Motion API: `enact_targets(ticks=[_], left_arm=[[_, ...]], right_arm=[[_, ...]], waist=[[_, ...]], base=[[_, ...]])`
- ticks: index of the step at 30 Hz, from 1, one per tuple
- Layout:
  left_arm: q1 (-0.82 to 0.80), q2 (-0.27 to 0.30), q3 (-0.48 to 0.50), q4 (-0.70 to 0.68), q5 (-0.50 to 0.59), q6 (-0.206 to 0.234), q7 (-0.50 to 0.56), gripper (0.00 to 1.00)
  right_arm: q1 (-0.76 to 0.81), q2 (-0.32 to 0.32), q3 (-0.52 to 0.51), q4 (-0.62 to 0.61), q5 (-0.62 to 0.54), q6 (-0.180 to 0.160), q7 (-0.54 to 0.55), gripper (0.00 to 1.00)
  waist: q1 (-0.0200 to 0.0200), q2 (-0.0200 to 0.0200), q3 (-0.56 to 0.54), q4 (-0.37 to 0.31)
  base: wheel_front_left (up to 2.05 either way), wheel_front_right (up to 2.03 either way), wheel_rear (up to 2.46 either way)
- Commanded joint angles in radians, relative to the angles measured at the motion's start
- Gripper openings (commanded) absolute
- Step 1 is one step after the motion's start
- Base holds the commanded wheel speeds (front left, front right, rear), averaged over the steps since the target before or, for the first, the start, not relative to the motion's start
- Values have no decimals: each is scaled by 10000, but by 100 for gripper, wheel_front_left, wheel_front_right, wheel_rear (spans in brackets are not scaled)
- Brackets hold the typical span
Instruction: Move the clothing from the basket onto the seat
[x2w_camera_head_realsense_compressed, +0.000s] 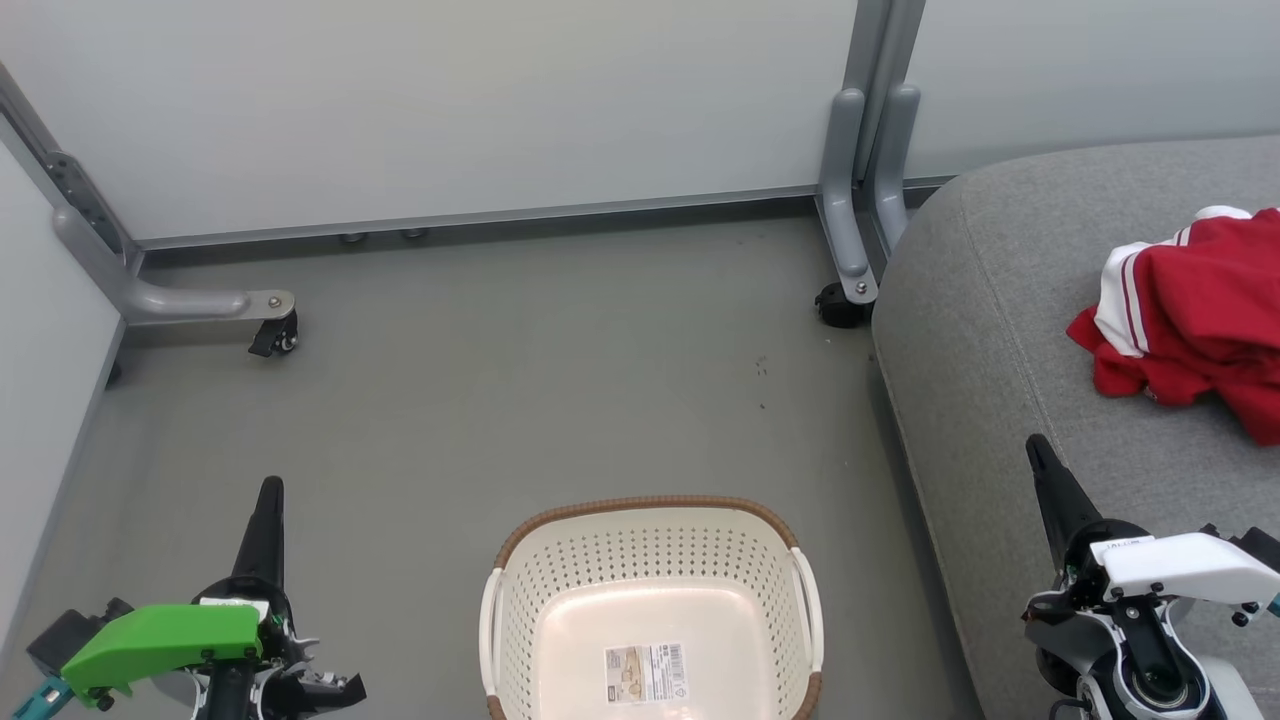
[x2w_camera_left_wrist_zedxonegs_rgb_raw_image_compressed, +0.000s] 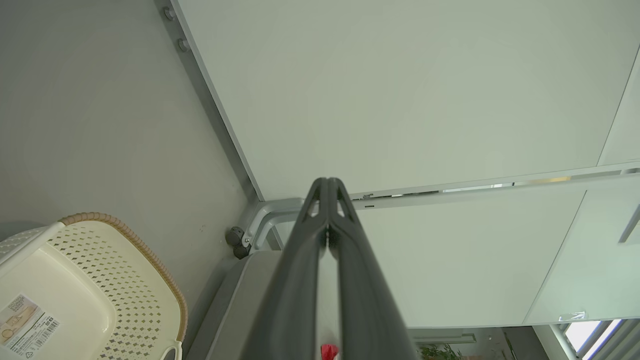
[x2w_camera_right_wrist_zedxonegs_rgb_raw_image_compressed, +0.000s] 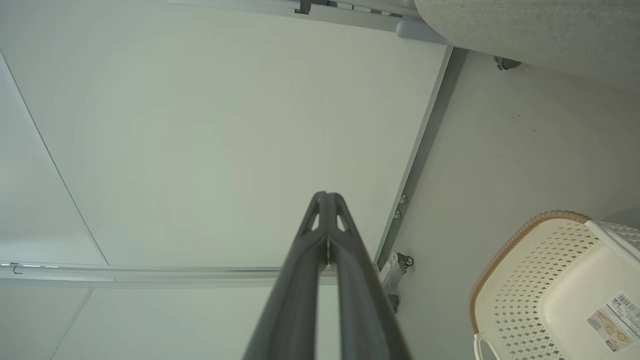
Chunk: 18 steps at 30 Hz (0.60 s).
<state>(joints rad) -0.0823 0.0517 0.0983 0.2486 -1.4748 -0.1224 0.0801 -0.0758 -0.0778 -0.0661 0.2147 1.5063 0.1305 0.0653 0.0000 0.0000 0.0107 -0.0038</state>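
Left gripper (x2w_camera_head_realsense_compressed: 270, 498) low left over the floor (x2w_camera_head_realsense_compressed: 450, 400), fingers pressed together; its wrist view confirms the tips meet. Basket (x2w_camera_head_realsense_compressed: 650, 504) at centre, paper label (x2w_camera_head_realsense_compressed: 646, 672) inside. Head view adds the clothing (x2w_camera_head_realsense_compressed: 1195, 320) heaped on the seat (x2w_camera_head_realsense_compressed: 985, 330). Right gripper (x2w_camera_head_realsense_compressed: 1040, 458) over the seat, likewise pressed together.

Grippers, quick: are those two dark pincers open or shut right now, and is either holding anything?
Left gripper: shut, holding nothing.
Right gripper: shut, holding nothing.
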Motion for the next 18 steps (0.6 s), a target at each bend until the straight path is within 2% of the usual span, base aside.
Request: enact_targets(ticks=[1, 18], left_arm=[[-203, 9, 69, -51, -226, -34, 58, 0], [-348, -15, 184, -45, -1402, -114, 362, 0]], right_arm=[[-167, -15, -43, 32, 224, 5, 55, 0], [-357, 41, -161, 312, 1342, 4, 247, 0]], waist=[[0, 0, -6, 3], [0, 0, -72, 37]], base=[[0, 0, 0], [0, 0, 0]])
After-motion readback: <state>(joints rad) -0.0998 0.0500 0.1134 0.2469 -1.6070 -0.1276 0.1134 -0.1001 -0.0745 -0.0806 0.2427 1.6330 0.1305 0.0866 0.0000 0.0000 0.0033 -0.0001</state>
